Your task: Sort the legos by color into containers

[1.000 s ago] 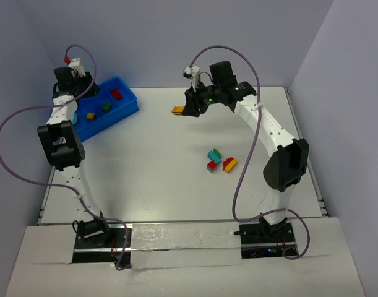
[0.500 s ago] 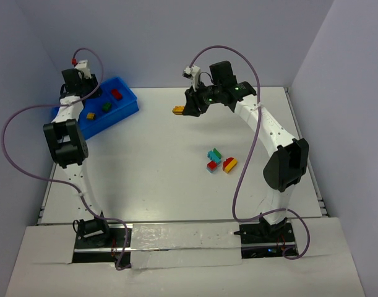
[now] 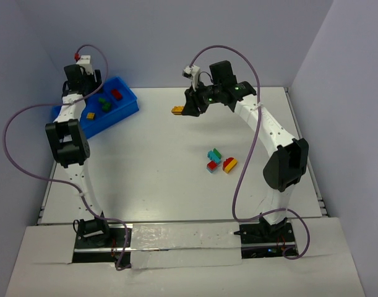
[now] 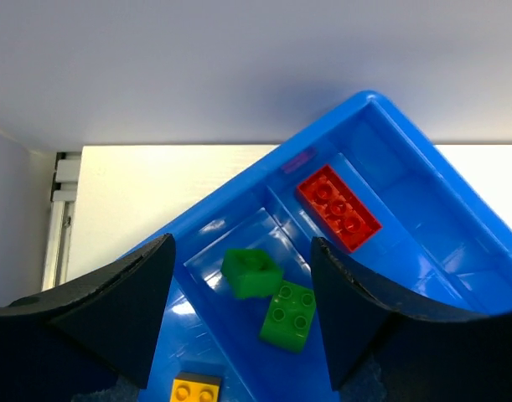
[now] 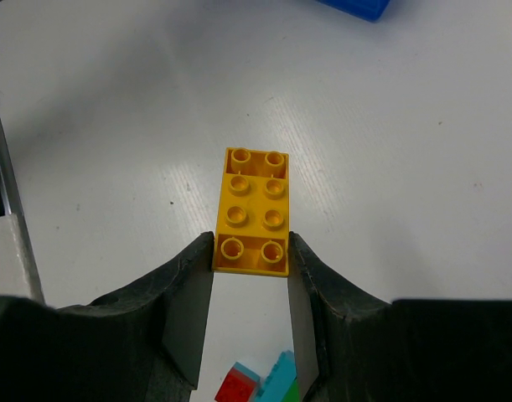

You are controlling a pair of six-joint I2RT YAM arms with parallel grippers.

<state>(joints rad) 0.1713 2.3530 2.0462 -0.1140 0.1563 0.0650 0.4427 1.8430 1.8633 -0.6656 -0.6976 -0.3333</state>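
White table (image 3: 158, 167), pale lilac walls (image 3: 170, 31) — the right claw (image 5: 250, 260) pinched a yellow brick (image 5: 254, 209) above it; the left claw (image 4: 243, 244) hung spread over the blue bin (image 4: 390, 126), a red brick (image 4: 339, 208) and green bricks (image 4: 289, 314) inside.

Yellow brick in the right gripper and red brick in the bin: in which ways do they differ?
Colour: the yellow brick against the red brick. State: the yellow brick is clamped at one end by the right gripper, while the red brick lies free. Place: the yellow brick is outside the blue bin, and the red brick is in one of its compartments. Shared: both are oblong bricks with studs facing up.
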